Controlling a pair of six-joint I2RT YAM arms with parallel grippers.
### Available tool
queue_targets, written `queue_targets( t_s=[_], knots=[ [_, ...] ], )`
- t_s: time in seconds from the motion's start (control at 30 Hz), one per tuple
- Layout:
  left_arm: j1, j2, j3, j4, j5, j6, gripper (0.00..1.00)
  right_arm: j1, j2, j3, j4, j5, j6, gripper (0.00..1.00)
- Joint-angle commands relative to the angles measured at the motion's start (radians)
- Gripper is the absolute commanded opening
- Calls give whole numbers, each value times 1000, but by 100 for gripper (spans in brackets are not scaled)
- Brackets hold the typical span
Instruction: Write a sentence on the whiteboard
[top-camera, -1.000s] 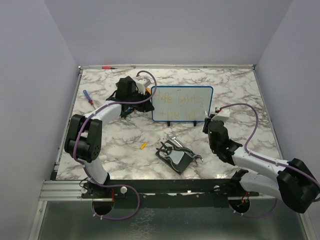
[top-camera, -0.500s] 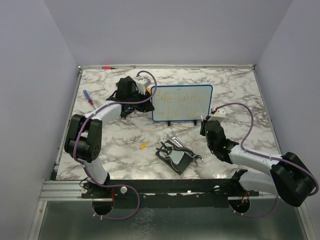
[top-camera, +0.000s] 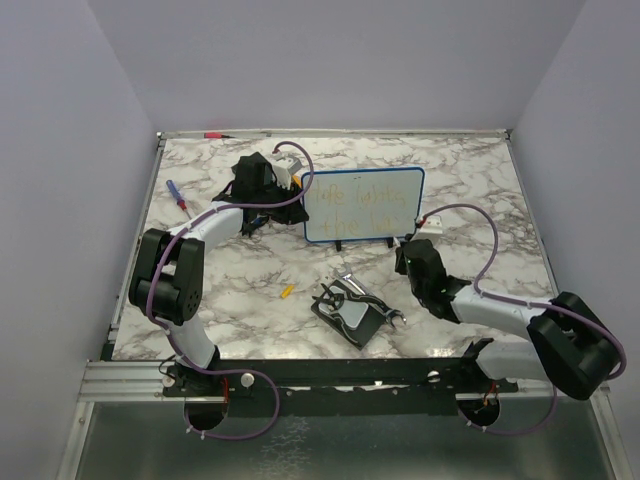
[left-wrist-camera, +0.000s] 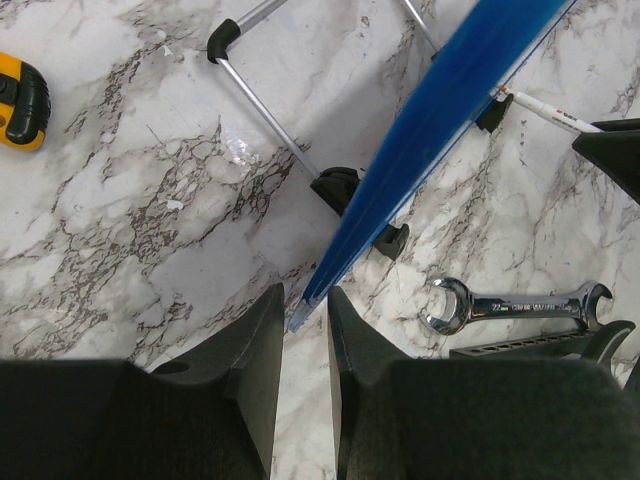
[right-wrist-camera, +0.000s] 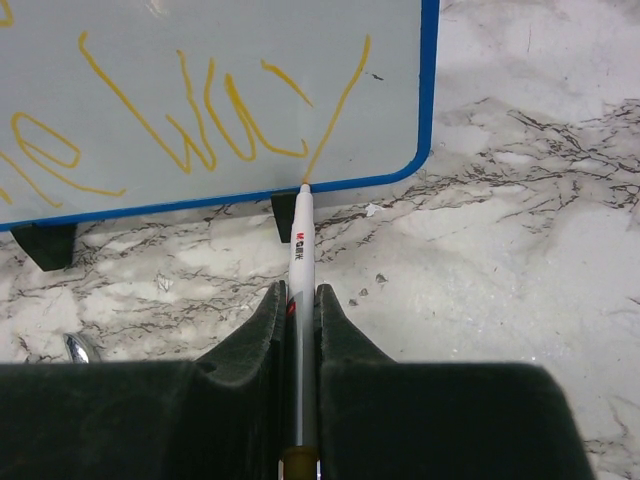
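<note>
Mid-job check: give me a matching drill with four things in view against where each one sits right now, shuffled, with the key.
Things:
1. whiteboard
2. pen
3. screwdriver
4. wrench

Places:
A. clamped in the right gripper, tip at the board's lower rim
B. lying near the left edge of the table
C. its blue edge between the fingers of the left gripper
D. lying by the black pad

Pairs: 1-C, 2-A, 3-B, 4-D
</note>
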Motion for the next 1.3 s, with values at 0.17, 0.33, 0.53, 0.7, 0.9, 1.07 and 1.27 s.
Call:
queue_targets(
  t_s=[0.17, 0.33, 0.53, 0.7, 0.9, 1.07, 1.27],
  knots=[
    [-4, -23, 12, 11, -19, 11, 25, -4, -184, 40, -119, 48, -3, 1],
    [-5, -24, 10, 12, -19, 10, 25, -11, -281, 65, -206, 163, -57, 1],
    [-4, -28, 8, 12, -19, 10, 25, -128, -317, 28, -205, -22, -44, 0],
    [-5, -28, 8, 12, -19, 11, 25, -171, -294, 3, -165, -149, -31, 1],
    [-5, -28, 8, 12, -18, 11, 25, -188, -265, -10, -140, -175, -18, 1],
    [-5, -26, 8, 11, -18, 11, 25, -189, -246, -16, -133, -174, -10, 1],
    [-4, -24, 8, 12, -19, 11, 25, -190, -209, -13, -126, -165, -4, 1]
  ],
)
